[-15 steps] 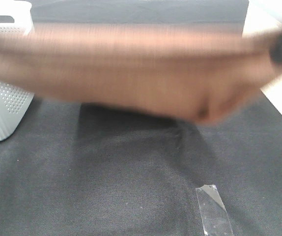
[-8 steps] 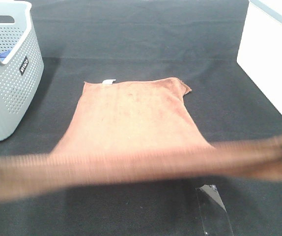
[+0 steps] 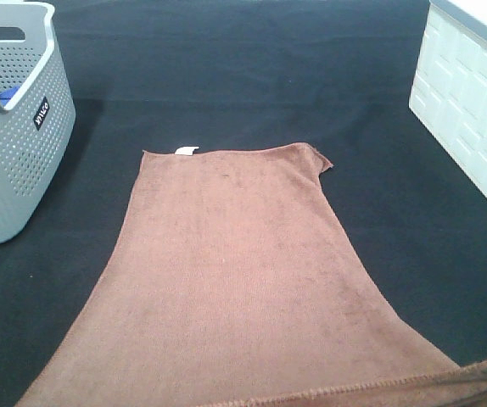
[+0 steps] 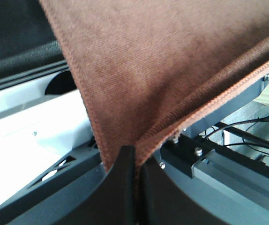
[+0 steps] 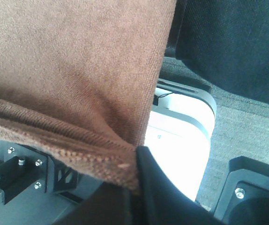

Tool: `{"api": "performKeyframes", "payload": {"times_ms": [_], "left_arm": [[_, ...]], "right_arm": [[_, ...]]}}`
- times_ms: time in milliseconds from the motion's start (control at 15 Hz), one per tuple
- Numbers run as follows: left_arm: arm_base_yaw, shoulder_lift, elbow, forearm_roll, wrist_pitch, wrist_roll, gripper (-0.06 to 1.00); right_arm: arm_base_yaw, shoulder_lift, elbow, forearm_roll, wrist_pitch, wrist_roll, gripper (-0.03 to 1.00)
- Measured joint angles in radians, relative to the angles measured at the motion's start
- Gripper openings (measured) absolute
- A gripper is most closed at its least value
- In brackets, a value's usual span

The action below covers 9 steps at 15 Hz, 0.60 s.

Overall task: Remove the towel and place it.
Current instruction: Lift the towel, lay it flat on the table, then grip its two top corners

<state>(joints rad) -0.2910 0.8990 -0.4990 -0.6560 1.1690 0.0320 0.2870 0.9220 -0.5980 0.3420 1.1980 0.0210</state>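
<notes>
Towel (image 3: 235,271) sits clenched in left claw (image 4: 134,157) and right claw (image 5: 133,168); basket label (image 3: 40,112) is illegible.

A black-clothed table (image 3: 226,76). A brown towel (image 3: 226,263) lies spread along its middle, white tag (image 3: 187,151) at the far short edge. A grey perforated basket (image 3: 14,144) sits at the far left corner, a white container (image 3: 468,110) at the right edge.
</notes>
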Motion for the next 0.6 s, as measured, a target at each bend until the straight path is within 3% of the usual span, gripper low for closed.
{"api": "performKeyframes", "payload": {"times_ms": [600], "left_arm": [[0.0,0.168,0.012,0.023,0.0,-0.025,0.0]], "right_arm": [[-0.006,0.288,0.003,0.037,-0.001,-0.096,0.01]]}}
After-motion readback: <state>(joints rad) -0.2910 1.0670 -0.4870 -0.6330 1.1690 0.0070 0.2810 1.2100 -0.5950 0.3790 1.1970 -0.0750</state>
